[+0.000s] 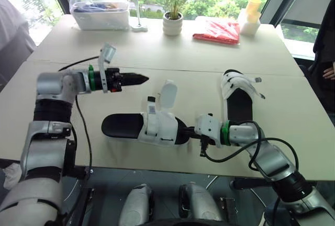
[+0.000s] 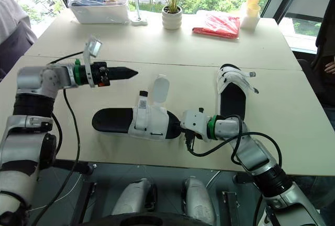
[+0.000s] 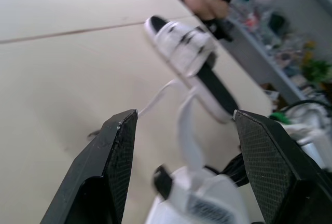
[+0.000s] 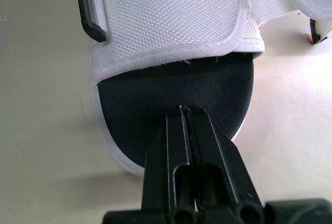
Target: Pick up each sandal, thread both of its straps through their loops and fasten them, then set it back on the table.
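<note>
We judge the first sandal (image 1: 137, 126), lying on the table (image 1: 63, 95) in the lower centre, is being steadied. The right gripper (image 4: 185, 115) rests its fingers, pressed together and gripping nothing, on the toe, while the left gripper (image 1: 141, 79) hovers at the upper left with fingers wide apart. Next it must catch the upright strap (image 1: 168, 94); the second sandal (image 1: 238, 94), centre right, is no obstacle.

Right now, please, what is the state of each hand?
Left hand: open, holding nothing.
Right hand: closed, tips at the toe of the near sandal, no grip on it to be seen.
</note>
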